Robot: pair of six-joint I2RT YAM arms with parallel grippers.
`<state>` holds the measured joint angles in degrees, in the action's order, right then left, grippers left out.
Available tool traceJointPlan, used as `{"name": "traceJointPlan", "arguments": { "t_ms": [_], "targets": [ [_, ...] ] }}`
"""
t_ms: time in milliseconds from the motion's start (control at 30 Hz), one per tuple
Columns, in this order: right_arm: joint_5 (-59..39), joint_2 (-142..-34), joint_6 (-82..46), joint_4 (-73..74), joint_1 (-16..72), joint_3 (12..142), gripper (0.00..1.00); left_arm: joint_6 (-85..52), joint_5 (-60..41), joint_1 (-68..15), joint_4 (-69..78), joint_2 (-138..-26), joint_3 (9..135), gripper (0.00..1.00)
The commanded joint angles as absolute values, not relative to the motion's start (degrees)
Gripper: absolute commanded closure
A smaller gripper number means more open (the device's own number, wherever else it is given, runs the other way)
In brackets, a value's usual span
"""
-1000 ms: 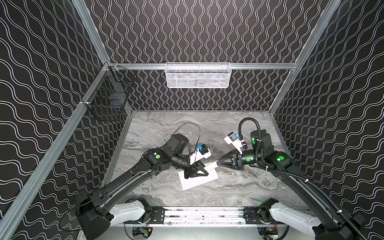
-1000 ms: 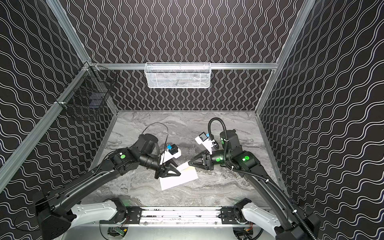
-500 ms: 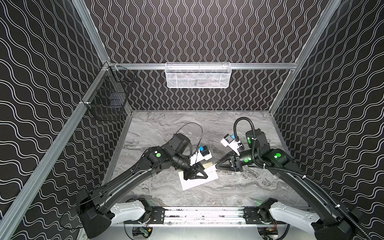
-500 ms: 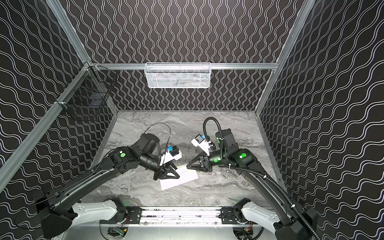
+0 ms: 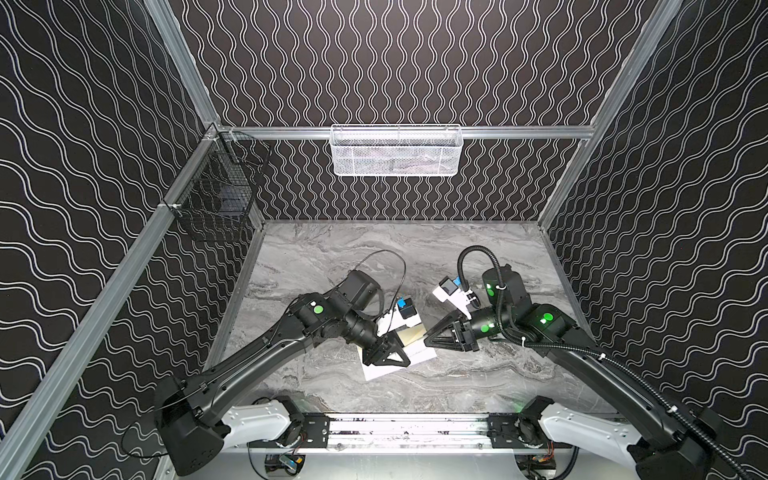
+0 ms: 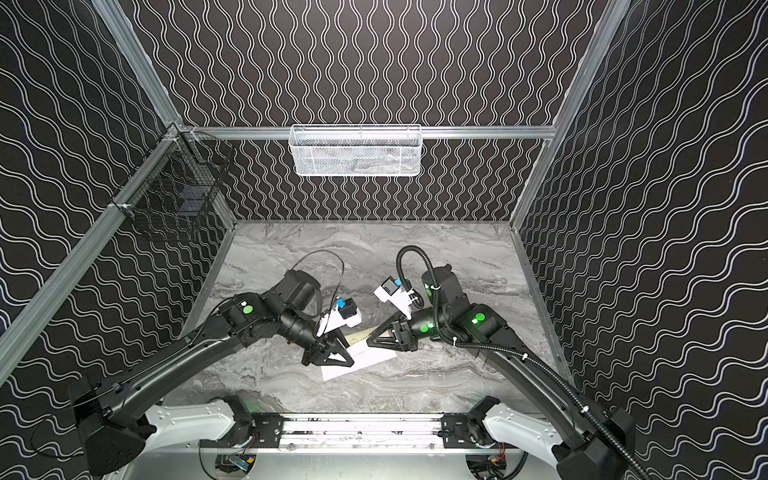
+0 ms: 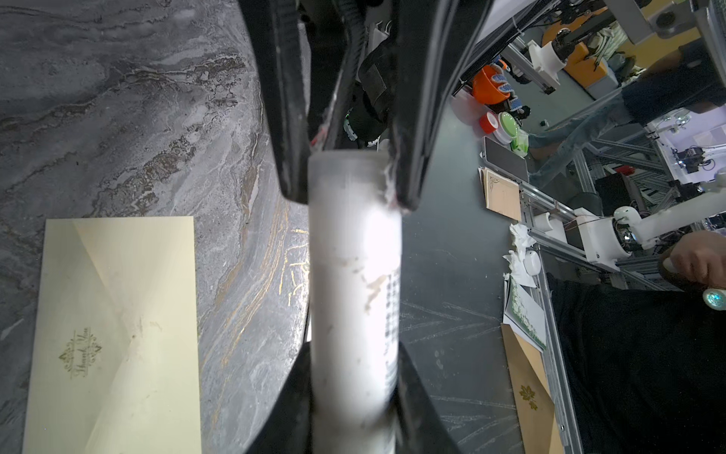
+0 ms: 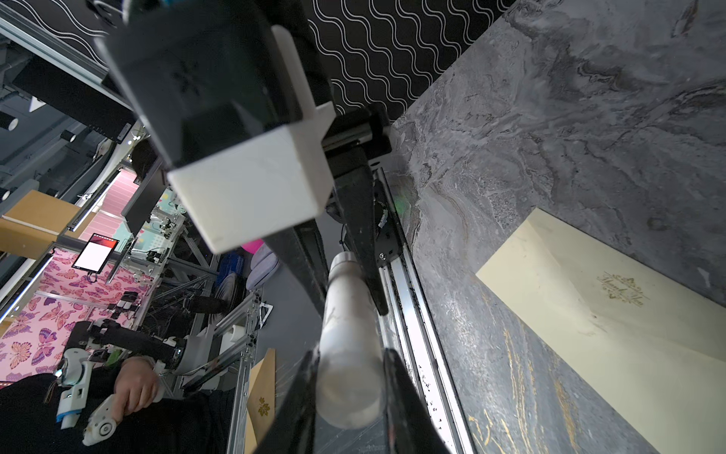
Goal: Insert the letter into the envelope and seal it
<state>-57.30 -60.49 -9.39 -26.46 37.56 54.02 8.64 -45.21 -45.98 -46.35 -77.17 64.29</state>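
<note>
A white cylinder (image 7: 353, 275) with a cap end (image 8: 345, 342) hangs above the table, gripped at both ends. My left gripper (image 7: 351, 353) is shut on one end and my right gripper (image 8: 349, 357) is shut on the other. In both top views the left gripper (image 5: 390, 357) and the right gripper (image 5: 430, 340) meet tip to tip over the envelope (image 5: 419, 355). The envelope (image 7: 118, 334) is cream with a small gold emblem, lying flat on the marble table near its front edge. The letter is out of view.
A white mesh basket (image 5: 397, 151) hangs on the back wall and a black wire basket (image 5: 218, 195) on the left wall. A metal rail (image 5: 407, 428) runs along the table's front edge. Patterned walls close in three sides.
The right arm has swung a little to the left, bringing its gripper closer to the left one. The left gripper has shifted a little toward the front. Both grips stay the same.
</note>
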Motion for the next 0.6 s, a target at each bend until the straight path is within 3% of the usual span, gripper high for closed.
{"name": "traceJointPlan", "arguments": {
  "t_ms": [0,433,567],
  "targets": [
    [-60.55,-60.78,-9.95,-25.66,38.78,52.67,0.93,5.75,-46.22,-45.24,-22.02,-76.71,64.06,1.00],
    [-59.86,-63.48,-11.30,-22.59,42.01,52.09,0.95,5.60,-46.43,-43.62,-21.62,-76.80,63.35,1.00],
    [-56.50,-61.11,-7.67,-29.30,39.51,56.74,0.82,4.29,-46.49,-43.07,-20.64,-75.36,60.29,1.00]
  ]
}}
